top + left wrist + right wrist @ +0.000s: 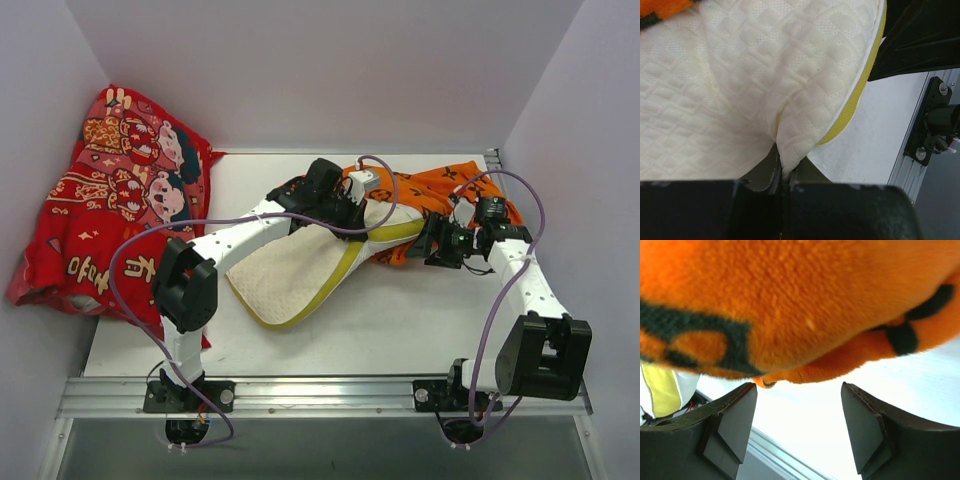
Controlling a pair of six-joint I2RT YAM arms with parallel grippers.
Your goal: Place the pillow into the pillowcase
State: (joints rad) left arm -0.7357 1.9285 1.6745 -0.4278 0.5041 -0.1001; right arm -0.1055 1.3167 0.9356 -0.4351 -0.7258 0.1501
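The cream-white quilted pillow (300, 270) with a yellow-green band lies across the middle of the table, its far end against the orange pillowcase (440, 190) with black motifs. My left gripper (345, 200) is shut on a pinched fold of the pillow (790, 100) near that end; the fold runs down between its closed jaws. My right gripper (442, 243) stands open just at the pillowcase's near edge. In the right wrist view the pillowcase (790, 305) hangs right above the fingertips (742, 395), and nothing lies between them.
A red cloth (110, 200) printed with cartoon figures is heaped at the left wall. White walls close in the back and both sides. An aluminium rail (320, 395) runs along the near edge by both arm bases.
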